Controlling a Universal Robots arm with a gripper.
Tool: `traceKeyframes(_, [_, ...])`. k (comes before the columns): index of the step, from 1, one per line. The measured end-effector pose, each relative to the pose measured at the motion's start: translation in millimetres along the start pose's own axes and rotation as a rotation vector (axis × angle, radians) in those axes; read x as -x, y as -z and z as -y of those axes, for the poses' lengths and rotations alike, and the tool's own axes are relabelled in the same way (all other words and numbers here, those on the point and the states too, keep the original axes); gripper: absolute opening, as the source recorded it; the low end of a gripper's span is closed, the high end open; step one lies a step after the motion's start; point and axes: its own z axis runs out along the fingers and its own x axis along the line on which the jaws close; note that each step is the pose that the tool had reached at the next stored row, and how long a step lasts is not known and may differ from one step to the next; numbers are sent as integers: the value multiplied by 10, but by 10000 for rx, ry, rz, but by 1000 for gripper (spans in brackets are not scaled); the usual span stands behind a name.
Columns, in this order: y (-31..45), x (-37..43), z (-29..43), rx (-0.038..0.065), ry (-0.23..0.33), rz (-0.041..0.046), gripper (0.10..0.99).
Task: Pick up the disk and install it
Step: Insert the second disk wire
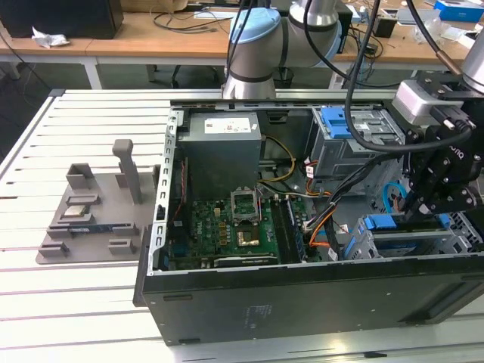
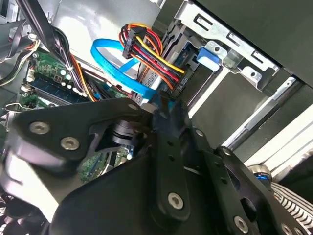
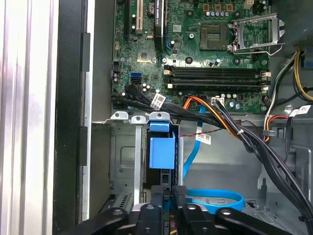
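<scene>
The pincer point(image 1: 420, 206) is held low inside the open computer case point(image 1: 302, 295), directly over the blue-framed disk point(image 3: 162, 152) seated edge-on in its metal bay point(image 3: 124, 159) (apparently for pressing home), and it is nearly shut.

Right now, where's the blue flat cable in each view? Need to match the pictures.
Exterior view: the blue flat cable curls inside the case, toward the exterior view's right.
Second wrist view: it loops next to the red-yellow wire bundle.
First wrist view: it lies looped on the case floor, beside the drive cage.
Shared landmark: the green motherboard.
</scene>
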Motion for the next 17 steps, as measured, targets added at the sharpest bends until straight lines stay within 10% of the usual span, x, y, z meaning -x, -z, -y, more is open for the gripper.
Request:
traceKeyframes(8, [377,14,-13,0,-1,-12,282])
traceKeyframes(12, [543,25,-18,1,-1,-13,106])
traceKeyframes(17, [587,24,-19,0,-1,-13,106])
